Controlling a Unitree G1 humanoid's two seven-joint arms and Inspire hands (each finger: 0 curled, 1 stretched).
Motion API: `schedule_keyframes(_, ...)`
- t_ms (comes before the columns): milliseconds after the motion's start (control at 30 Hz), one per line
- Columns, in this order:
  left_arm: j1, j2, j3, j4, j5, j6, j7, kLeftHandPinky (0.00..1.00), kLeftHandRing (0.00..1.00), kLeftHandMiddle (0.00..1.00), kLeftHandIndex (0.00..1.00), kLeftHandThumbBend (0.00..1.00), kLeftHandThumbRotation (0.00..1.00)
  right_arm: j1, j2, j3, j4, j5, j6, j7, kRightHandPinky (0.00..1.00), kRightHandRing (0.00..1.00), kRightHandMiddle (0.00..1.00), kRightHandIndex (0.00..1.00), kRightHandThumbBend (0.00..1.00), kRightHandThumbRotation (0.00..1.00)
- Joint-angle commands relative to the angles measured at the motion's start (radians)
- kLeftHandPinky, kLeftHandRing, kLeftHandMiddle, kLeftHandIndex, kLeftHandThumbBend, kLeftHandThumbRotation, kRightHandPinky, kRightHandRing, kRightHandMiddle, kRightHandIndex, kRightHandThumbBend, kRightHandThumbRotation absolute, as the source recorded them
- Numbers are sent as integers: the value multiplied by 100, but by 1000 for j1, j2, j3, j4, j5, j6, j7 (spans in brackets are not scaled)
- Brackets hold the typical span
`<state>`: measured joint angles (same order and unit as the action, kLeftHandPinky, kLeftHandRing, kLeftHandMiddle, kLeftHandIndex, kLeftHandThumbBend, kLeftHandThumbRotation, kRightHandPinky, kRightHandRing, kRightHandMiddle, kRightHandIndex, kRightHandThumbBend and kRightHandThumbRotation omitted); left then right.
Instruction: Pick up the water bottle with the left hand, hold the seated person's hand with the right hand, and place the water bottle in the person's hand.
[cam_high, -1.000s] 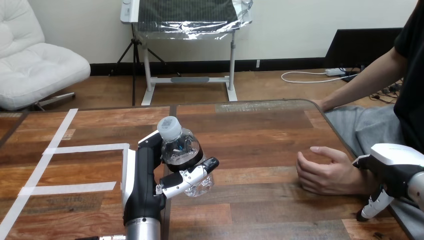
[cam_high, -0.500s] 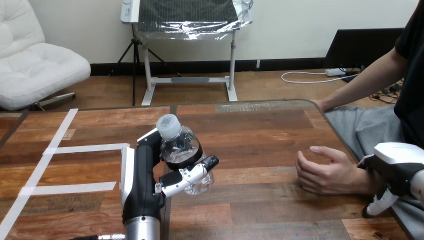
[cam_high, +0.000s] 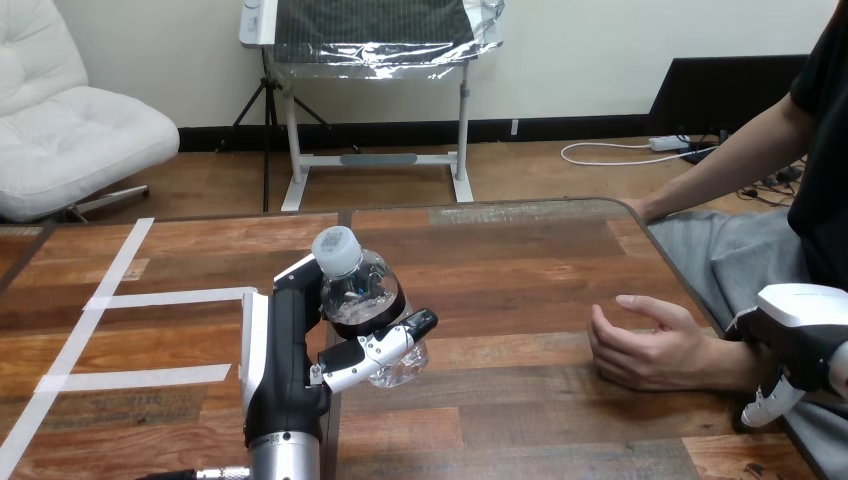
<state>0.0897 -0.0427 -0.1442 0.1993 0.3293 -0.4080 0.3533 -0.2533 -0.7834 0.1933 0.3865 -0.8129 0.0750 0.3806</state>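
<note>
A clear water bottle (cam_high: 362, 310) with a white cap and a dark label stands upright in my left hand (cam_high: 285, 350), left of the table's middle. The thumb and fingers of that hand are curled round the bottle's body. The person's hand (cam_high: 650, 345) rests on the table at the right, loosely cupped, with its thumb up. My right hand (cam_high: 800, 325) is at the right edge of the head view, right beside the person's wrist. I cannot tell whether it touches the wrist.
White tape lines (cam_high: 170, 297) mark the wooden table (cam_high: 520, 270) at the left. The person's other hand (cam_high: 640, 210) rests on the table's far right corner. Bare wood lies between the bottle and the person's hand.
My right hand has drifted a little to the right and slightly up along the person's wrist. The person's hand shifted slightly. The bottle stays in my left hand, almost still.
</note>
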Motion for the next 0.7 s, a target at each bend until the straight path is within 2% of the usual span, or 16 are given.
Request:
schedule_keyframes(0, -41, -4, -1, -61, 11, -31, 4, 39, 42, 44, 47, 68, 0, -70, -4, -1, 31, 25, -21, -43, 61, 69, 74, 74, 74, 0)
schedule_keyframes(200, -39, -5, -2, -64, 8, -31, 2, 39, 41, 44, 47, 68, 0, -72, 2, -5, 50, 43, -34, -81, 53, 61, 67, 70, 75, 0)
schedule_keyframes(667, -35, -6, -1, -68, 10, -23, 3, 39, 41, 44, 47, 68, 0, -69, 2, -15, 55, 103, -50, -112, 46, 52, 59, 65, 75, 0)
